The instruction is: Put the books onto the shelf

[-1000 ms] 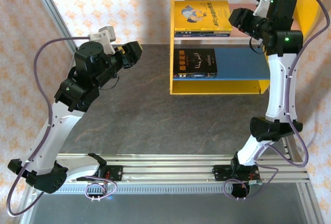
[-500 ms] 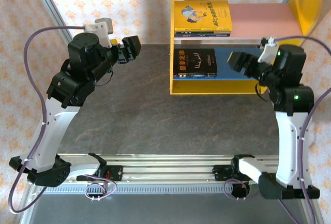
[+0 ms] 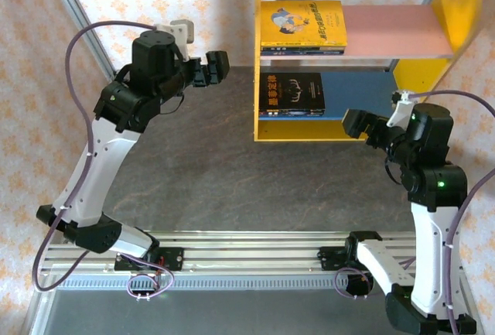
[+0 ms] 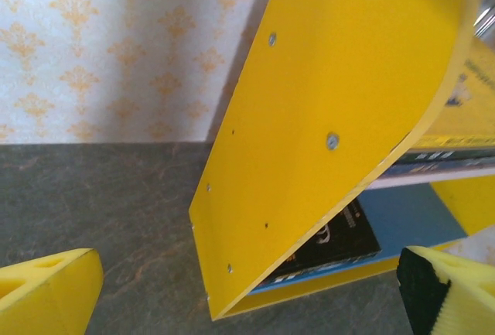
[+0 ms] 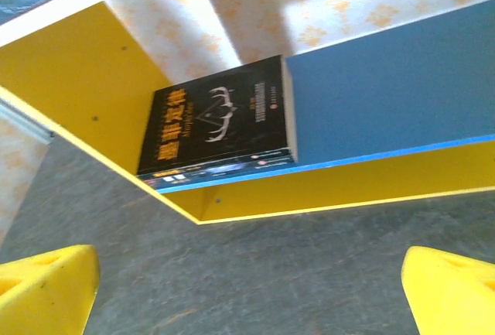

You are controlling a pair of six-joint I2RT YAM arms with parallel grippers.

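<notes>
Right gripper (image 3: 357, 123) withdrew from yellow-sided two-level shelf (image 4: 325, 118), fingers spread | left gripper (image 3: 217, 66) likewise spread | yellow cartoon paperback (image 3: 303, 23) on pink board (image 3: 394, 29), black paperback (image 3: 291, 93) on blue board (image 3: 360, 87) (shelving apparently done).

- The left arm (image 3: 91, 166) is raised and bent at the elbow; the left gripper (image 3: 214, 68) is held with fingers (image 4: 46, 292) spread wide, empty
- The right arm (image 3: 430, 223) is folded upright; the right gripper (image 3: 357, 123) is likewise spread wide, empty
</notes>
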